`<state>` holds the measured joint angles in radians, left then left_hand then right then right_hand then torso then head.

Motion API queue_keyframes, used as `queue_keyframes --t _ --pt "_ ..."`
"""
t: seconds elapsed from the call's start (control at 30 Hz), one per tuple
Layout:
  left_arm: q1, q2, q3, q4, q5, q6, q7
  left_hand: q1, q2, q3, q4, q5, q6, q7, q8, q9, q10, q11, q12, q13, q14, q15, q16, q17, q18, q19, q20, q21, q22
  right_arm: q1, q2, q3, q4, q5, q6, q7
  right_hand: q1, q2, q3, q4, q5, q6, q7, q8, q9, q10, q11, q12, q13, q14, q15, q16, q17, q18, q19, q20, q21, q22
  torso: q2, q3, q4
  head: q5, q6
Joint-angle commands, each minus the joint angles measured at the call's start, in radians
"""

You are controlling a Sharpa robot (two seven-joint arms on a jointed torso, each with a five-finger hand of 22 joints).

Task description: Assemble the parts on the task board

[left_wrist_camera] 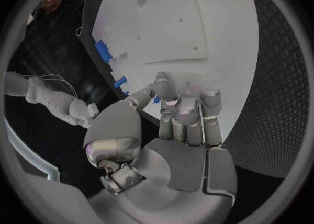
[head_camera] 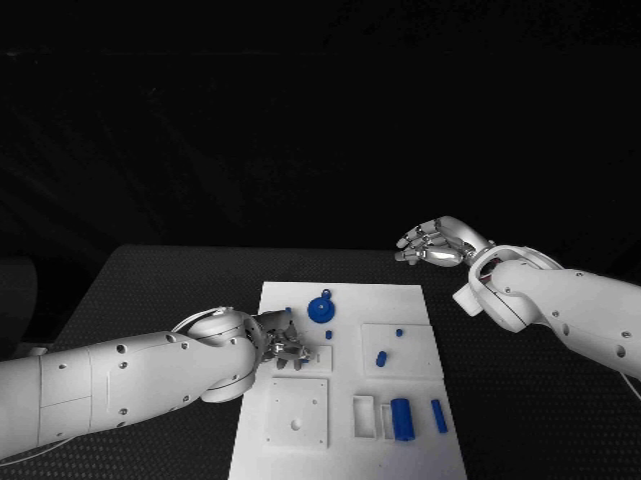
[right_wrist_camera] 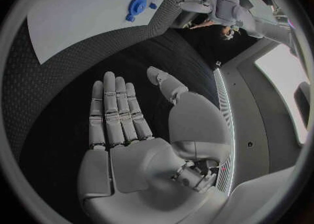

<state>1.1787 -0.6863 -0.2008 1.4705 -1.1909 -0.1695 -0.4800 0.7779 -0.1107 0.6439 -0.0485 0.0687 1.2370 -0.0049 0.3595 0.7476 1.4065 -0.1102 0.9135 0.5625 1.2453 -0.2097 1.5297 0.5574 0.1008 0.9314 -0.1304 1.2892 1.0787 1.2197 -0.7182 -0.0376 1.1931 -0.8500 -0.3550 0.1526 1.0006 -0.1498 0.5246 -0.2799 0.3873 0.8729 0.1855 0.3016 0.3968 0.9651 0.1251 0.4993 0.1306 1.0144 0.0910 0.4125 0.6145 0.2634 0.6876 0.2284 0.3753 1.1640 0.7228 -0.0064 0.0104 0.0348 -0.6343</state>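
The white task board lies in the middle of the black table. A round blue part sits near its far edge, also seen as the round blue part. My left hand rests low on the board's left side. A small blue peg shows between its thumb and a finger; whether it is pinched is unclear. Another small blue peg lies mid-board. My right hand hovers beyond the board's far right corner, fingers loosely curled and close together, holding nothing.
A blue cylinder and a blue bar lie at the board's near right, beside a white slot block. A square white plate sits at the near left. Black table surrounds the board.
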Motion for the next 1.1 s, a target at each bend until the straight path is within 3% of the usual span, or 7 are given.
queue_keyframes --t 0.03,0.5,0.63,0.8,1.1 --pt "0.000 -0.001 0.000 0.001 0.006 -0.012 0.007 0.000 -0.007 0.001 0.006 -0.005 -0.006 0.002 0.003 -0.001 0.003 0.003 -0.004 -0.002 0.002 -0.002 -0.003 -0.001 0.020 0.000 -0.134 -0.003 0.001 -0.001 0.001 0.000 0.002 -0.005 0.011 0.011 -0.005 -0.001 -0.004 0.002 0.005 -0.007 0.001 0.006 -0.001 0.005 0.004 -0.002 -0.001 -0.004 0.003 -0.006 0.002 -0.010 -0.008 -0.001 -0.004 0.001 0.000 0.0002 0.0001 -0.001 0.001" --pt "0.000 -0.011 0.001 -0.007 0.005 -0.017 0.006 -0.003 -0.023 -0.001 0.027 -0.014 -0.005 0.002 0.005 -0.001 0.004 0.002 -0.003 -0.002 0.003 -0.003 -0.003 -0.001 0.021 0.001 -0.135 -0.004 0.002 -0.001 0.000 0.000 0.000 -0.005 0.010 0.011 -0.006 -0.002 -0.005 0.002 0.006 -0.008 0.001 0.006 -0.002 0.005 0.005 -0.002 -0.003 -0.005 0.004 -0.007 0.002 -0.010 -0.009 0.000 -0.006 0.002 0.000 -0.0013 0.0014 -0.002 0.001" --pt "0.000 -0.010 0.001 -0.006 0.006 -0.020 0.008 -0.007 -0.039 -0.006 0.045 -0.020 -0.006 0.002 0.007 0.000 0.003 0.002 -0.003 -0.002 0.002 -0.003 -0.002 0.000 0.022 0.001 -0.136 -0.004 0.002 -0.002 0.002 0.000 0.000 -0.005 0.011 0.011 -0.006 -0.002 -0.005 0.002 0.006 -0.008 0.002 0.006 -0.002 0.005 0.005 -0.002 -0.003 -0.006 0.004 -0.008 0.002 -0.010 -0.010 0.000 -0.007 0.002 0.000 -0.0014 0.0008 -0.002 0.000" --pt "0.000 -0.009 0.001 -0.007 0.014 -0.025 0.011 -0.011 -0.082 0.003 0.094 -0.020 -0.009 0.002 0.010 0.005 0.003 0.002 -0.003 -0.002 0.000 -0.003 -0.002 0.001 0.025 0.003 -0.137 -0.005 0.001 -0.002 0.003 0.000 -0.002 -0.005 0.011 0.011 -0.006 -0.001 -0.005 0.002 0.006 -0.008 0.002 0.006 -0.003 0.005 0.005 -0.001 -0.004 -0.007 0.005 -0.009 0.002 -0.010 -0.011 0.000 -0.008 0.002 0.000 -0.0006 0.0007 -0.002 0.000" --pt "-0.001 -0.018 0.006 0.001 0.022 -0.052 0.021 -0.001 -0.118 0.013 0.147 -0.020 -0.013 0.002 0.014 0.010 0.003 0.002 -0.003 -0.001 0.000 -0.003 -0.002 0.001 0.026 0.005 -0.137 -0.004 0.001 -0.003 0.002 0.000 -0.002 -0.005 0.010 0.011 -0.006 -0.001 -0.006 0.002 0.006 -0.008 0.002 0.006 -0.003 0.006 0.005 -0.001 -0.005 -0.008 0.005 -0.009 0.003 -0.010 -0.011 0.000 -0.009 0.002 0.000 0.0001 -0.0003 0.000 -0.001"
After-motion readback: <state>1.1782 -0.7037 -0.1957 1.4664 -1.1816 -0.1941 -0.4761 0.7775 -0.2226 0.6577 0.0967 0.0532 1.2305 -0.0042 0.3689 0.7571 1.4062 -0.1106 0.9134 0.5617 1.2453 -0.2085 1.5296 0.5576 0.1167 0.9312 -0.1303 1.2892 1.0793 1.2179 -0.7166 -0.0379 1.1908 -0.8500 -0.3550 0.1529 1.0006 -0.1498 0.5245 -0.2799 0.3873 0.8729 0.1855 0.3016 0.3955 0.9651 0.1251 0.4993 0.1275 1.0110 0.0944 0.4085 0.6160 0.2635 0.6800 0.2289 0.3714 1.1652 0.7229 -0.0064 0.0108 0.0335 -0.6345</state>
